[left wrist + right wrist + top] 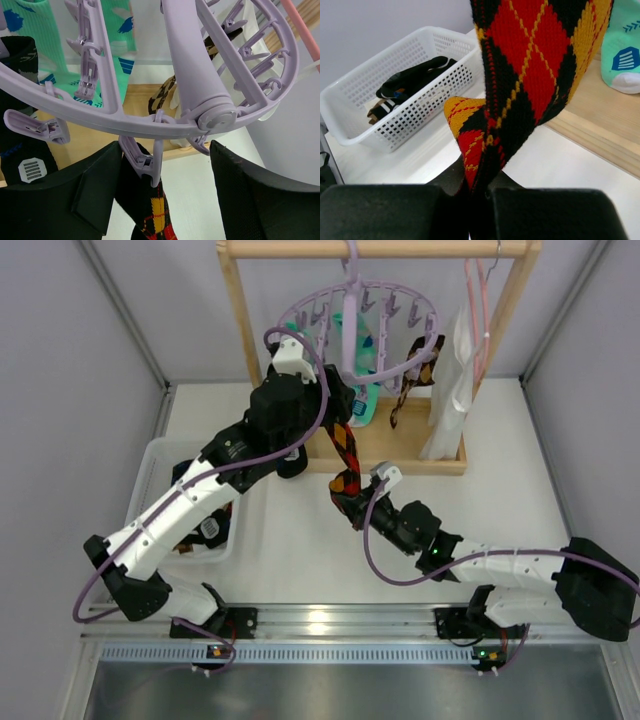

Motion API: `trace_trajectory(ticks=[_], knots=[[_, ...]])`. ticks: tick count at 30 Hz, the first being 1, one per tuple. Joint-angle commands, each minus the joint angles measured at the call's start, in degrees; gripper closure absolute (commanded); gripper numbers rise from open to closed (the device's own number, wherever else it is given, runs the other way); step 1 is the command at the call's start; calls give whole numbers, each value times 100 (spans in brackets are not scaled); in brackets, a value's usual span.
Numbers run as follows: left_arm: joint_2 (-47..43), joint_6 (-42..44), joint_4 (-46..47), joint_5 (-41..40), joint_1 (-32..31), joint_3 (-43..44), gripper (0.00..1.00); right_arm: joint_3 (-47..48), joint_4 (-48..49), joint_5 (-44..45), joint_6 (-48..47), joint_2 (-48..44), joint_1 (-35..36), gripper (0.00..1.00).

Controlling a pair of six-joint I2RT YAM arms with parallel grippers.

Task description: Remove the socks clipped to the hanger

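The lavender ring hanger (352, 302) hangs from the wooden rack; its ring also fills the left wrist view (150, 120). A black sock with a red and orange diamond pattern (345, 455) hangs from a clip peg (143, 162) at the ring's near side. My left gripper (337, 400) is open, its fingers (75, 200) on either side of that peg and the sock's top (155, 215). My right gripper (353, 502) is shut on the sock's lower end (530, 65), well above the table. Teal socks (360, 375) and a brown-black check sock (412, 375) stay clipped behind.
A white basket (152, 468) at the left holds loose dark socks (415, 77). The wooden rack's base (410, 452) lies just behind the sock. A thin pink wire hanger (478, 310) carrying a white bag (450, 400) hangs at the rack's right end.
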Motion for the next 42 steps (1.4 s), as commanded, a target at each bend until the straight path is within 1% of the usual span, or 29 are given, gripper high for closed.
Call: trace_trajectory(ticks=[1,7,10,12,14,16,17,20,21,23,24,26,27,28,37,42], knots=[[11,146,455,15,6,-2,27,0,575,-121,129,-31,83,100],[90,322,603,-64,15,-81,30,-44,575,-288,199,-224,101,100],[99,410,771,-64,15,-247,34,-70,593,-420,217,-321,109,100],[107,428,832,-47,33,-353,34,-106,628,-534,191,-374,110,100],[81,436,990,-3,77,-441,42,-115,619,-640,182,-409,110,100],[81,463,1052,59,103,-511,46,-115,602,-666,164,-427,110,100],[107,472,1070,76,121,-503,56,-114,593,-666,155,-435,110,100],[169,533,1070,164,121,-468,69,-132,558,-658,129,-436,110,100],[169,551,1070,173,121,-450,77,-123,558,-658,129,-427,110,100],[178,586,1061,147,121,-450,85,-176,549,-631,111,-436,110,100],[187,621,1061,130,121,-450,91,-202,549,-605,111,-444,110,100],[169,665,1061,94,121,-441,92,-307,531,-570,103,-505,118,100],[178,691,1053,59,121,-441,97,-351,531,-561,111,-541,110,100],[169,709,1061,42,121,-441,100,-465,514,-544,111,-576,110,100],[160,797,1052,15,121,-423,100,-1090,127,-272,199,-1296,110,100],[230,788,1052,42,121,-345,100,-950,-163,-183,-2,-1569,110,100]])
